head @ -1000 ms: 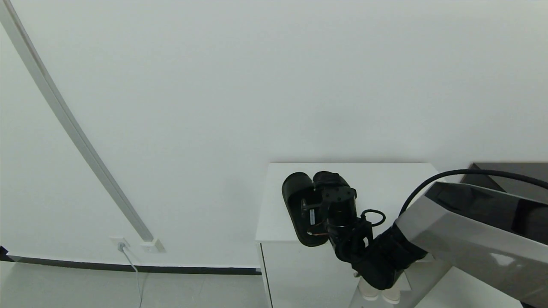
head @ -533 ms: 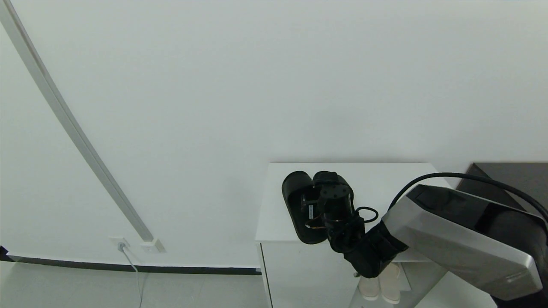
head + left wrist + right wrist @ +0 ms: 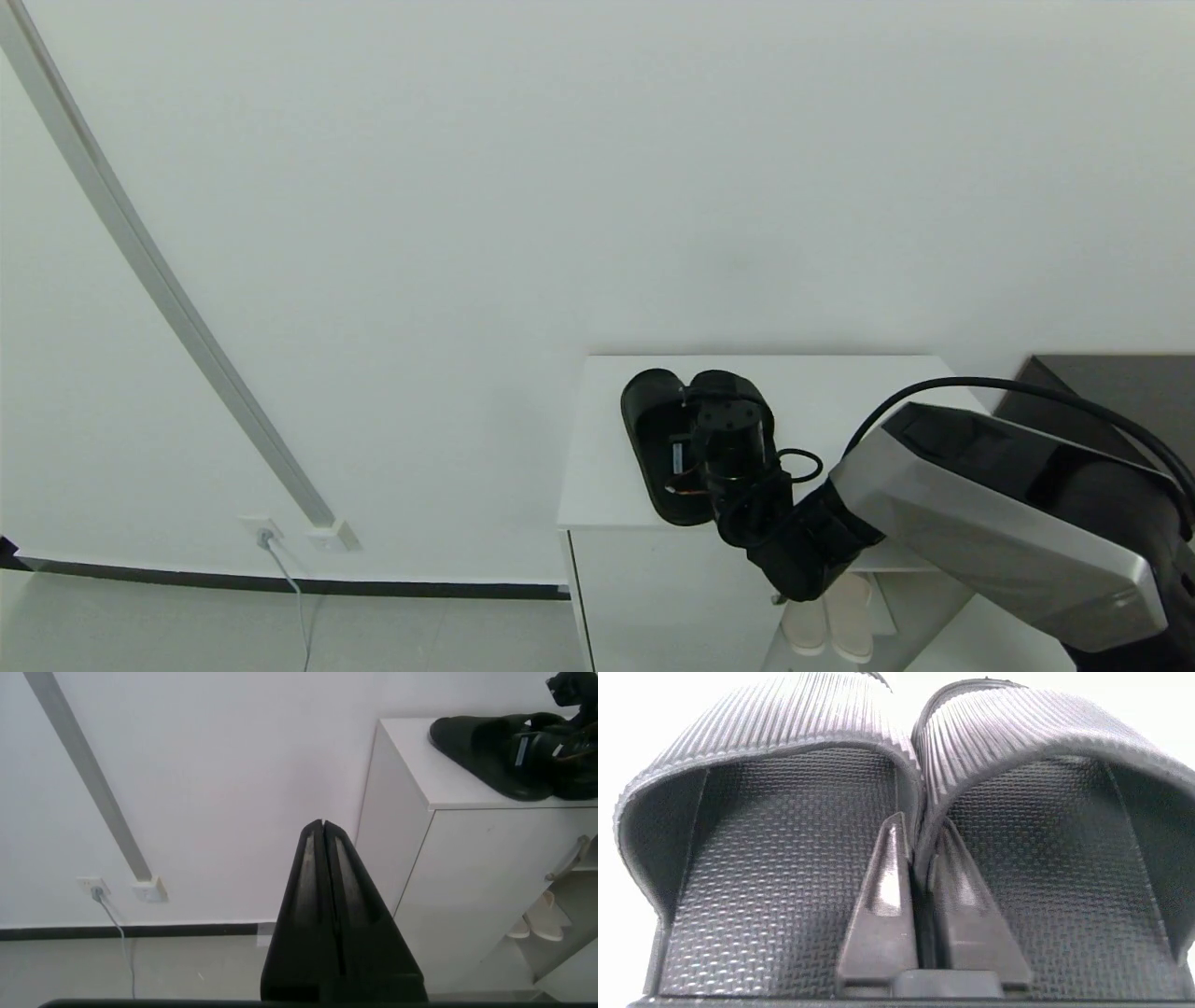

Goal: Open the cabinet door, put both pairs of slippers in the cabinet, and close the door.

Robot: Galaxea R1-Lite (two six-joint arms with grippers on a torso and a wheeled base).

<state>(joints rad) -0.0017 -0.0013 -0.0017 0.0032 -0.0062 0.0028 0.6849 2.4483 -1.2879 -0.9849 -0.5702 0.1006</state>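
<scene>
As fingers (image 3: 887,905) pinch two slippers (image 3: 775,868), one cabinet (image 3: 859,401)

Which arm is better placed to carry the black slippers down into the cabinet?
Right. The right gripper is closed on the touching inner strap edges of the black slippers atop the cabinet. The left gripper is shut, holds nothing, and sits away from the cabinet.
</scene>
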